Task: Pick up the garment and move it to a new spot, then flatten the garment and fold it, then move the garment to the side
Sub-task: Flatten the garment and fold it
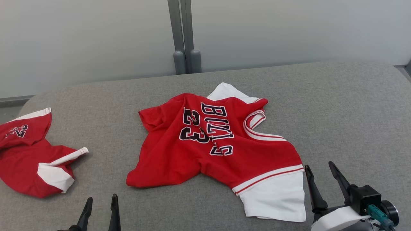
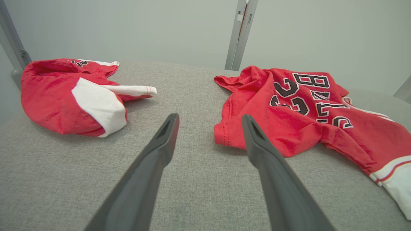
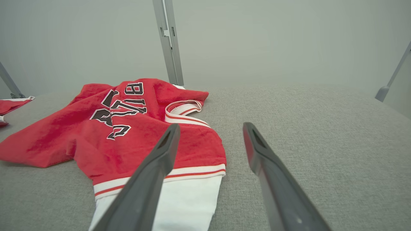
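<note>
The garment [image 1: 221,150] is a red jersey with white sleeves, black "BULLS" lettering and the number 23, lying crumpled in the middle of the grey surface [image 1: 337,106]. It also shows at the right of the left wrist view [image 2: 298,118] and at the left of the right wrist view [image 3: 128,131]. My left gripper [image 1: 100,200] stands open near the front edge, left of the jersey's lower hem, with nothing between its fingers [image 2: 167,134]. My right gripper [image 1: 319,167] is open just right of the white sleeve, its left finger [image 3: 167,144] beside that sleeve's striped cuff.
A second red and white garment [image 1: 32,157] lies bunched at the far left of the surface [image 2: 74,96]. Grey posts [image 1: 184,35] rise behind the back edge against a pale wall. Bare grey fabric spreads to the right of the jersey.
</note>
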`<state>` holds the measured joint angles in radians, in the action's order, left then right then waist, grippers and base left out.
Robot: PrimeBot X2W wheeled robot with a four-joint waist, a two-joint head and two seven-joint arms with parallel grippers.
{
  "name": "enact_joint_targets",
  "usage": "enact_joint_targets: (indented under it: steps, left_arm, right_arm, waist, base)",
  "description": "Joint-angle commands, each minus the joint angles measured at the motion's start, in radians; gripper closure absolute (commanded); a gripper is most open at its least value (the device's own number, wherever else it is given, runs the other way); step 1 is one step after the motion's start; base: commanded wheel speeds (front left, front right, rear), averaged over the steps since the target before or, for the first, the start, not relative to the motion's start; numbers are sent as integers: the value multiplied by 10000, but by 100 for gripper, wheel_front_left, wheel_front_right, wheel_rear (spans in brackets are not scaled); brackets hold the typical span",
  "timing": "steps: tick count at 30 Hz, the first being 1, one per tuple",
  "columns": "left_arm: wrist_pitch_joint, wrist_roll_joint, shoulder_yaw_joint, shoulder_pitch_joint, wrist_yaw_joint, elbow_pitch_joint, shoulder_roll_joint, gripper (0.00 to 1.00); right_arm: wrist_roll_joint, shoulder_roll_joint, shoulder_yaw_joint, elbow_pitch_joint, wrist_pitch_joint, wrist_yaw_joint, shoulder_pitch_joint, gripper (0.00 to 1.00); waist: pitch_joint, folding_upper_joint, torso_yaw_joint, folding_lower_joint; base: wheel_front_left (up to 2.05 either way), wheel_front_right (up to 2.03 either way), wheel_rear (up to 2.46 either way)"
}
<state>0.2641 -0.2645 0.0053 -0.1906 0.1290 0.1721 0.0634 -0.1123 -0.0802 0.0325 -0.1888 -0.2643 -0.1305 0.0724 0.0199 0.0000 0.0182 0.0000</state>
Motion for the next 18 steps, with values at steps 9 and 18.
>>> enact_joint_targets:
  steps: [9,18]
  left_arm:
    - [0,-209,-279,378,26,49,99,0]
    - [-1204,-763,-1573,2169,12,1634,751,0]
  right_arm:
    - [-335,10,312,-306,5,-3,-49,0]
    - [-368,-339,1463,-1941,2032,2,-860,0]
  waist:
    - [-267,0,94,0]
    - [-1282,0,197,0]
  base:
    - [0,0,0]
    - [0,0,0]
